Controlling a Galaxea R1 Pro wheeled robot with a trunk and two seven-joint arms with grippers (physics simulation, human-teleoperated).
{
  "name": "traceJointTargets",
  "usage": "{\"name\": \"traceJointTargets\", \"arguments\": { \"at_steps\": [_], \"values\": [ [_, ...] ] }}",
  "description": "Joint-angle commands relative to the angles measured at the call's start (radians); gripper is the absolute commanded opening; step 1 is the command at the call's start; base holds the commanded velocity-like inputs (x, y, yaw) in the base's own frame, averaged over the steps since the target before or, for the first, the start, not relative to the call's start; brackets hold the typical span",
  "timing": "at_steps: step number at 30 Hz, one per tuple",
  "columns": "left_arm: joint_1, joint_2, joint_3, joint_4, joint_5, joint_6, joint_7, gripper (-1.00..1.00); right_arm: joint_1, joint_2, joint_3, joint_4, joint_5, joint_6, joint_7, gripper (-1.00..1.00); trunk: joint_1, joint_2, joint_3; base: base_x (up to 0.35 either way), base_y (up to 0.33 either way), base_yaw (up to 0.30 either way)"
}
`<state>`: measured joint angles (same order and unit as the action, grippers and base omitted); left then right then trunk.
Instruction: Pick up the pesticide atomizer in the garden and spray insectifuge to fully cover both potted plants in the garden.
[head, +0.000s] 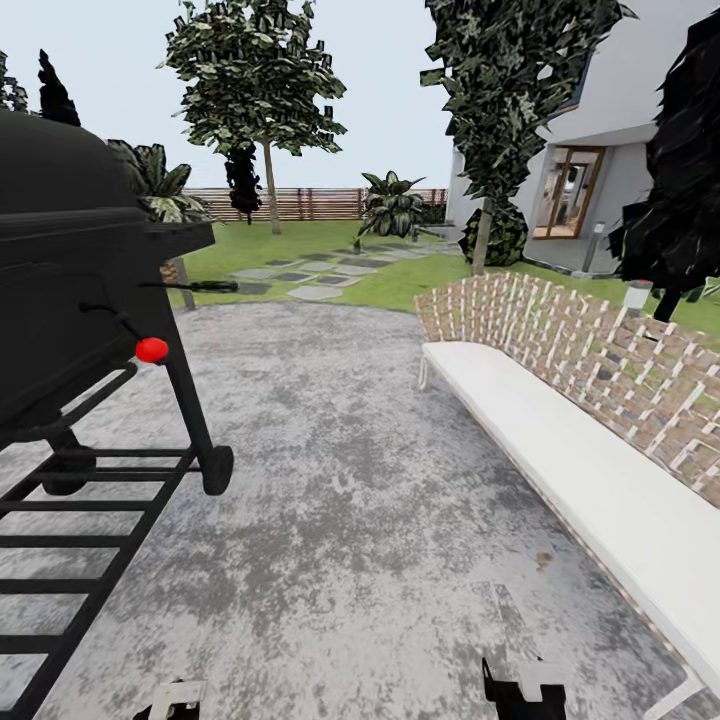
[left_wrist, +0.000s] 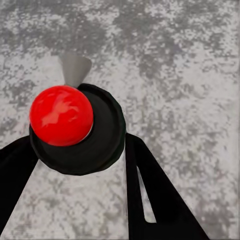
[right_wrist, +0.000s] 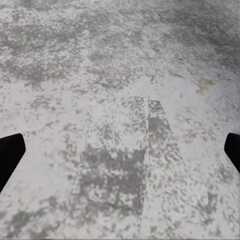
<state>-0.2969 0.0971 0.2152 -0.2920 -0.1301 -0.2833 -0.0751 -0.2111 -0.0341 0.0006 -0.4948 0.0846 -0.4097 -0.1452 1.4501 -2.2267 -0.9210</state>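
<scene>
The pesticide atomizer (left_wrist: 75, 127), a round black body with a glossy red ball on top and a grey cone nozzle, sits between the black fingers of my left gripper (left_wrist: 80, 142), which is shut on it over the paving. The left gripper (head: 170, 698) and right gripper (head: 524, 690) peek in at the head view's bottom edge. My right gripper (right_wrist: 120, 155) is open, with bare paving between its fingers. The garden (head: 330, 262), with lawn, stepping stones and a brown fence, lies ahead past the patio. A potted plant is in view behind the grill.
A black grill (head: 70, 300) on wheels with a red knob (head: 152, 349) stands close on the left. A long white bench (head: 560, 450) with a lattice back runs along the right. Mottled grey paving (head: 340, 480) stretches between them. A big striped-leaf shrub (head: 392, 205) grows by the fence.
</scene>
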Motion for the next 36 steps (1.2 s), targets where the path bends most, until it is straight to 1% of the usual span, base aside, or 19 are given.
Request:
{"name": "traceJointTargets", "arguments": {
  "at_steps": [1, 16, 29, 36],
  "values": [
    [-0.001, 0.0, 0.009, 0.001, -0.01, -0.004, -0.006, -1.0, -0.001, 0.0, 0.0, 0.001, 0.009, -0.001, -0.007, 1.0, 0.0, 0.0, -0.001, 0.34, -0.073, 0.0],
    [-0.001, 0.0, 0.009, 0.001, -0.01, -0.004, -0.006, -1.0, -0.001, 0.002, 0.001, 0.001, 0.009, -0.001, -0.006, 1.0, 0.0, 0.0, -0.001, 0.34, -0.081, 0.0],
    [-0.001, 0.0, 0.009, 0.001, -0.01, -0.004, -0.005, -1.0, -0.001, 0.003, 0.001, 0.001, 0.009, -0.001, -0.005, 1.0, 0.0, 0.0, -0.001, 0.34, -0.007, 0.001],
    [-0.001, 0.0, 0.009, 0.002, -0.01, -0.004, -0.006, -1.0, -0.001, 0.004, 0.001, 0.001, 0.009, -0.001, -0.005, 1.0, 0.0, 0.0, -0.001, 0.34, 0.0, 0.123]
  ]
}}
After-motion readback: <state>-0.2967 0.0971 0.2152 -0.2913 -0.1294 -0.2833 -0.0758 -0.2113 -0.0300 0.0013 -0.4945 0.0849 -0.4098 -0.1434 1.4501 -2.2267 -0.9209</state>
